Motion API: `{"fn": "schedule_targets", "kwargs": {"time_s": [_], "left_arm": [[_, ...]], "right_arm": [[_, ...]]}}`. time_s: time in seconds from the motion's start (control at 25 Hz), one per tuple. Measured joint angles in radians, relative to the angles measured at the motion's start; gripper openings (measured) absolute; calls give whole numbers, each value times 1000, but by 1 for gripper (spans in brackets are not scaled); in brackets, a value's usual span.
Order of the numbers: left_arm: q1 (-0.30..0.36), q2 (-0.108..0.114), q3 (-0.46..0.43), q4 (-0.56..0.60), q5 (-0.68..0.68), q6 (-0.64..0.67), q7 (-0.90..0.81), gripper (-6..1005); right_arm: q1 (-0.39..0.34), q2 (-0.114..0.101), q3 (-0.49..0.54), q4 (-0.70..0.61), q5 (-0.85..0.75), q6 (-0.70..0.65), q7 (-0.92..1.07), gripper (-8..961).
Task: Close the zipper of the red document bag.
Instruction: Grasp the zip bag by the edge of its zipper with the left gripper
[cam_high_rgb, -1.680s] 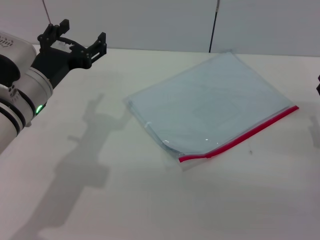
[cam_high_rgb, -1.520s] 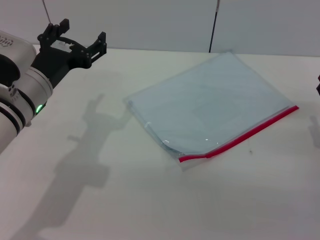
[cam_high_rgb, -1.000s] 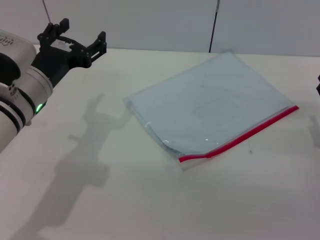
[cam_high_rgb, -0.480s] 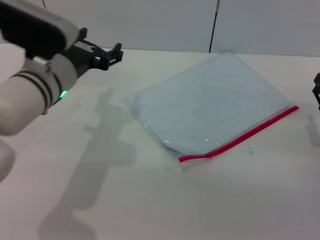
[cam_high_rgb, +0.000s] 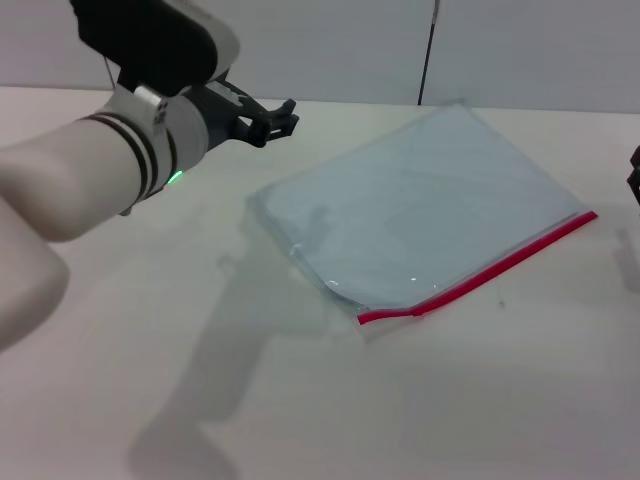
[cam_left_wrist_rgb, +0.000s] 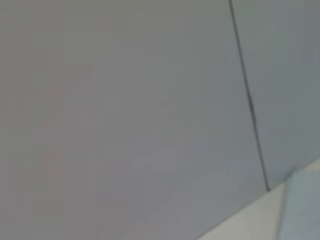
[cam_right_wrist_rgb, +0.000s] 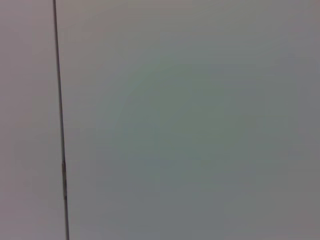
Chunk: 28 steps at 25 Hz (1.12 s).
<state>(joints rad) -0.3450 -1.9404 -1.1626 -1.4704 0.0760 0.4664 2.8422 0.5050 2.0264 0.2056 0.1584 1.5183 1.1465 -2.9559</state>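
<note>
The red document bag lies flat on the white table, a translucent pale blue-grey pouch set at a slant. Its zipper is a thin red strip along the long edge nearest me, with a small kink near its left end. My left gripper hangs open above the table just left of the bag's far-left corner, holding nothing. A corner of the bag shows in the left wrist view. Only a dark sliver of my right gripper shows at the right edge, beyond the zipper's right end.
A grey wall with a dark vertical seam stands behind the table. The left arm's shadow falls across the table left of the bag. The right wrist view shows only the wall and a seam.
My left arm has swung from the far left corner toward the bag, so its gripper now hangs close to the bag's left corner. The bag has not moved.
</note>
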Motion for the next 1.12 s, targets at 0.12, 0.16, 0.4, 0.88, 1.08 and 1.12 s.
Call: {"fn": "schedule_targets", "kwargs": {"time_s": [0.12,0.16,0.4,0.88,1.08,1.12], "left_arm": [[-46,28,24,-9,-70,52,0,903],[-60,36,31,-10,-95,68,0,903],[-164,79,88,-14,-189,207,2,904],[-323,98,193,-50,-239,513,3,902],[-357,87,226,-57,-295,534,3,898],[-366,87,231,-58,-319,534,3,897]], "right_arm": [[1,0,0,-6,0,-1,1,587],[2,0,0,-7,0,-1,4,587],[11,0,-1,-10,-4,-19,13,586],[28,0,-1,-19,-7,-48,14,586],[38,0,0,-19,-6,-74,14,586],[40,0,0,-19,-6,-75,14,586]]}}
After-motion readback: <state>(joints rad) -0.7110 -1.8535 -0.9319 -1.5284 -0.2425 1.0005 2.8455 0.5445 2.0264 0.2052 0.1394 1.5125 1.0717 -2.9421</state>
